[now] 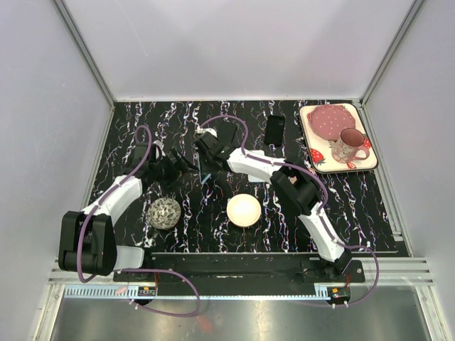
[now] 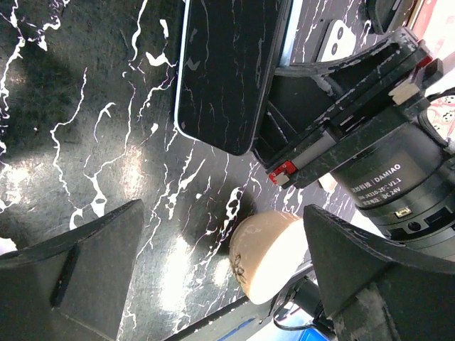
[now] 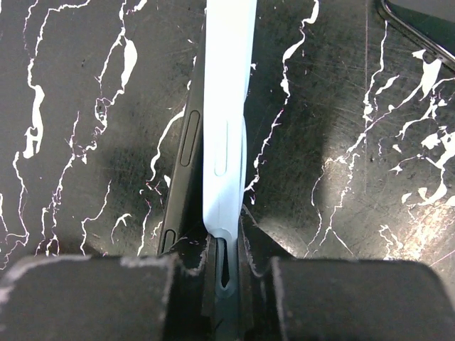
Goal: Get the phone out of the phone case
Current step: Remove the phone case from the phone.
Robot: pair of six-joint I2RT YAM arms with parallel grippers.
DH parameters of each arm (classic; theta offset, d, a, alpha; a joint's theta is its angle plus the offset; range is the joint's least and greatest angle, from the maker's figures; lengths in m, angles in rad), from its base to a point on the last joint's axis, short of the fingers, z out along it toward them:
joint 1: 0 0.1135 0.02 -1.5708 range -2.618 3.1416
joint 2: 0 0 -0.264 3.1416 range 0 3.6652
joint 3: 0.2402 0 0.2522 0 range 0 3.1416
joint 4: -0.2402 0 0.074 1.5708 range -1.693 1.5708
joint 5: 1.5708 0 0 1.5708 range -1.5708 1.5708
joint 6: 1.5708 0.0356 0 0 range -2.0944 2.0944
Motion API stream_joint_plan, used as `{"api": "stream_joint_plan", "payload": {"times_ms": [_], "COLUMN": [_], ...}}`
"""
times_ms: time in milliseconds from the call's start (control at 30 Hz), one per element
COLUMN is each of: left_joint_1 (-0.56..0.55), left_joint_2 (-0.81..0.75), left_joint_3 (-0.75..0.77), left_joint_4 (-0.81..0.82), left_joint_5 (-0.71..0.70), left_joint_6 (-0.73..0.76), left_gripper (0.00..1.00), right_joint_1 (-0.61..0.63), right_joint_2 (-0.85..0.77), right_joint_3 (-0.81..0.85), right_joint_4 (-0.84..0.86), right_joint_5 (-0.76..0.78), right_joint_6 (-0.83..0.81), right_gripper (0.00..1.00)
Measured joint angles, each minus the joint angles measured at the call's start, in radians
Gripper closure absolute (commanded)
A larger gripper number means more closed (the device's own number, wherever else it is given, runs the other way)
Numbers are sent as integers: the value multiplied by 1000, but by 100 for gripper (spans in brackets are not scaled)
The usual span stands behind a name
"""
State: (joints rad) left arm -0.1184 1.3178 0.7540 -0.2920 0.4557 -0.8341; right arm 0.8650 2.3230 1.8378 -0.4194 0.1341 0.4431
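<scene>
A black phone (image 2: 227,71) sits partly out of its light blue case (image 3: 226,128); in the right wrist view the phone's dark edge (image 3: 186,156) stands apart to the left of the case edge. My right gripper (image 3: 226,241) is shut on the case's edge, and it also shows in the top view (image 1: 207,153). My left gripper (image 2: 220,270) is open and empty, just near of the phone, with its fingers (image 2: 78,277) wide apart. It sits left of the right gripper in the top view (image 1: 173,169).
A cream bowl (image 1: 244,210) and a grey woven ball (image 1: 165,212) lie near the front. A second dark phone (image 1: 274,130) lies at the back. A tray (image 1: 372,165) with a red plate (image 1: 328,121) and a mug (image 1: 348,145) stands at the back right.
</scene>
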Motion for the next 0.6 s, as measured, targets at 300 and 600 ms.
{"api": "stream_joint_plan", "payload": {"times_ms": [300, 600], "left_joint_1": [0, 0], "left_joint_2": [0, 0], "left_joint_3": [-43, -43], "left_joint_4": [60, 82], "left_joint_5": [1, 1], "left_joint_6": [-2, -5], "left_gripper": [6, 6], "right_joint_1": [-1, 29], "right_joint_2": [-74, -169], "right_joint_3": [-126, -203], "right_joint_4": [86, -86], "right_joint_5": [8, 121], "right_joint_6": [18, -62], "right_gripper": [100, 100]}}
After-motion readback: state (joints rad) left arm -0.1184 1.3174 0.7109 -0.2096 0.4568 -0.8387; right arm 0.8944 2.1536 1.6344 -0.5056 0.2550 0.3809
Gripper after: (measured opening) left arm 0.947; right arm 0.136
